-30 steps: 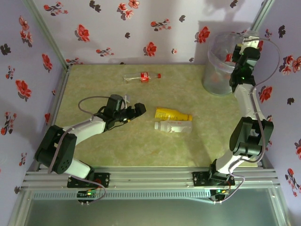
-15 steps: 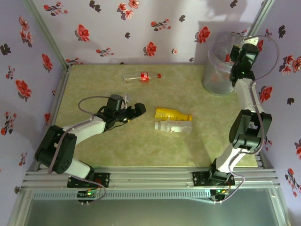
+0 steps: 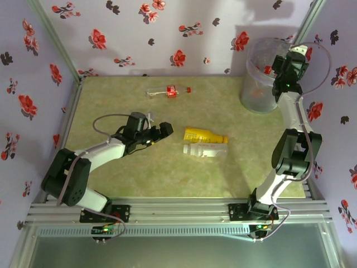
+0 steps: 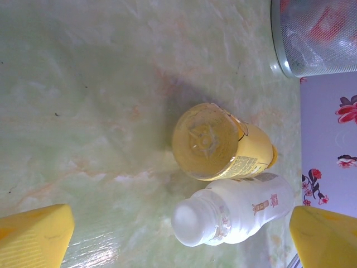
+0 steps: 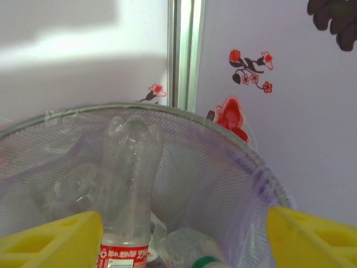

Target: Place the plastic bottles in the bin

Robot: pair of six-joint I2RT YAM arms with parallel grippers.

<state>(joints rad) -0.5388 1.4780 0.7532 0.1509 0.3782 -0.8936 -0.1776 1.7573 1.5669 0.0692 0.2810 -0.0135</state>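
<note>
Ok, right gripper [image 5: 184, 223] fingers were spread, gripping nothing; clear red-labelled bottle [image 5: 127, 184] sat base-up inside the bin [image 5: 245, 167], beside the 9 o'clock finger; left gripper [image 3: 165, 129] was wide open, yellow bottle [image 3: 205, 135] and white bottle [image 3: 205, 149] lying near, at its 3 o'clock; bare table [image 3: 111, 106] all around them.

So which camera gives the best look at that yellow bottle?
The left wrist view: the yellow bottle is close up, its base toward the camera, lying beside the white bottle. The top external view shows it small, on its side.
</note>
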